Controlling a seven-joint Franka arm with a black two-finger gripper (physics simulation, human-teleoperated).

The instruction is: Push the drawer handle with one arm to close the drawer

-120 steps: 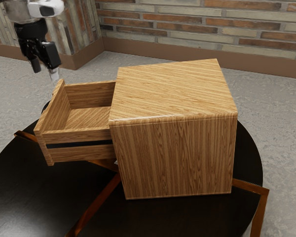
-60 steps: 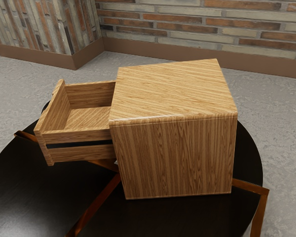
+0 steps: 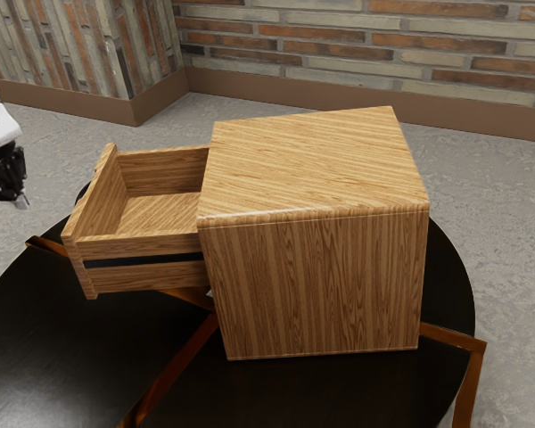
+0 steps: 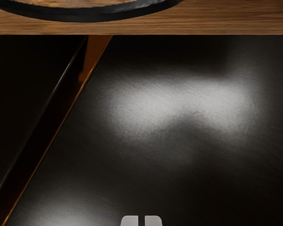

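The gripper (image 3: 20, 201) is at the exterior view's left edge, beyond the drawer front and apart from it, with its fingers together. In the wrist view the gripper (image 4: 141, 220) has its two pale fingertips side by side with a thin slit between them, holding nothing. The wooden drawer (image 3: 143, 247) stands pulled out of the cabinet (image 3: 312, 285), its inside bare. Across the top of the wrist view runs the drawer's front (image 4: 217, 22), bearing a dark curved handle (image 4: 85, 18). In the exterior view the handle is hidden behind the front panel.
The cabinet stands on a round black table (image 3: 36, 357) with copper-coloured strips (image 3: 174, 370). Behind are a grey floor (image 3: 490, 196) and a brick wall (image 3: 339, 45).
Over the last second my gripper has gone from above the drawer front, out past the exterior view's left edge, and back lower down. Its fingers, apart before, have closed. The drawer has not moved.
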